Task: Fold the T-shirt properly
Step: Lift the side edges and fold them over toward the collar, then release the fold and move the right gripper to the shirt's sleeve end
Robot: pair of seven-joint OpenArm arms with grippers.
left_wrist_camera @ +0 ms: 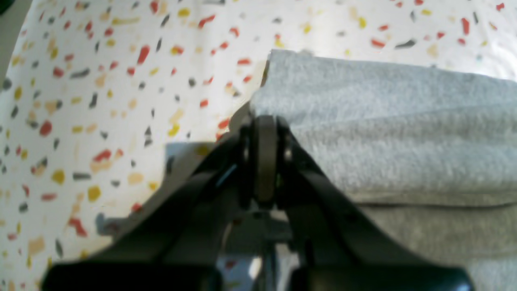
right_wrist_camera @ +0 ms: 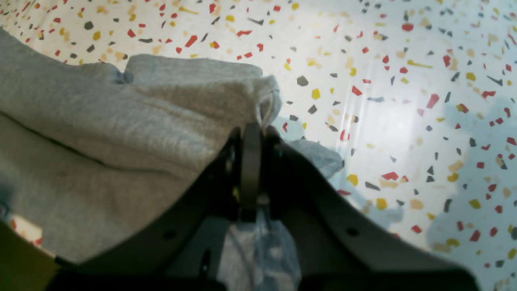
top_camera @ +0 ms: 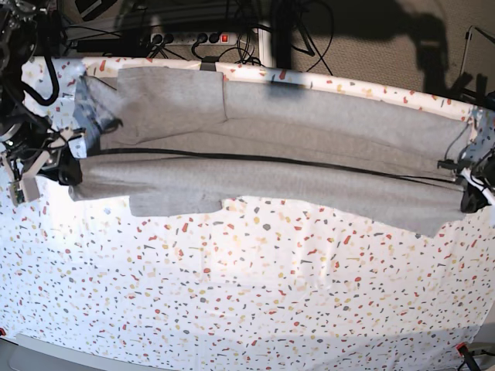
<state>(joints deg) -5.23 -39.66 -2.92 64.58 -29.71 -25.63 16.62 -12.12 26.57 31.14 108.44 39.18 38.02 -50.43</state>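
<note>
So I've got the T-shirt (top_camera: 271, 158) stretched out long across the far half of the speckled tabletop (top_camera: 255, 294), folded over on itself with a dark crease line running its length. My left gripper (left_wrist_camera: 264, 121) is clamped tight on 1 end of it, fabric bunched right at the tips. My right gripper (right_wrist_camera: 252, 129) is pinched closed on the other end, with grey cloth draped over it.

Probably a robotics lab: speckled tabletop (top_camera: 255, 301), power strip (top_camera: 189, 37) and tangled cables (top_camera: 247, 35) behind.
</note>
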